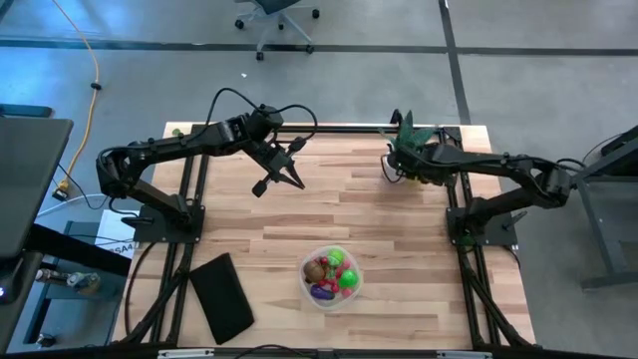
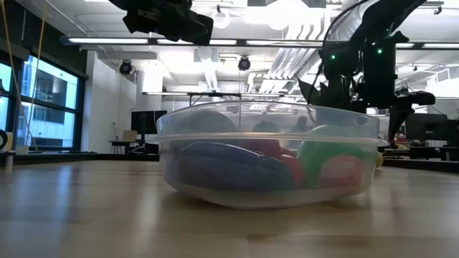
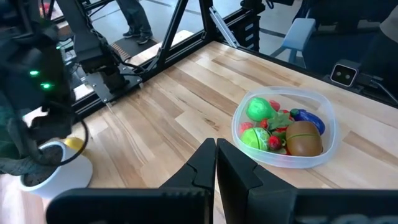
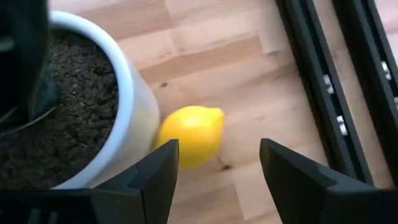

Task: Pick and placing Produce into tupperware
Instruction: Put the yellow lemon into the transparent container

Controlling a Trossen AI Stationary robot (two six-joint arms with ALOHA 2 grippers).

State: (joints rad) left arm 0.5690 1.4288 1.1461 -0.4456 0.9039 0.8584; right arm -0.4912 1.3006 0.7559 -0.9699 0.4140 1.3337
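The clear round tupperware (image 1: 331,277) stands near the table's front edge and holds several produce pieces: two bright green ones (image 3: 259,109), a brown one (image 3: 303,138), a purple one (image 3: 310,118) and small red ones. A yellow lemon (image 4: 189,137) lies on the wood against the white pot (image 4: 134,106) of the spiky plant (image 1: 411,140) at the far right. My right gripper (image 4: 217,168) hangs open just above the lemon, one finger on either side of it, pointing steeply down. My left gripper (image 1: 295,179) is shut and bare, raised over the far middle of the table.
A flat black rectangle (image 1: 221,296) lies at the near left. Black frame rails (image 4: 336,81) run along the table's right side close to the lemon. Bare wood lies between the plant and the tupperware (image 3: 283,127).
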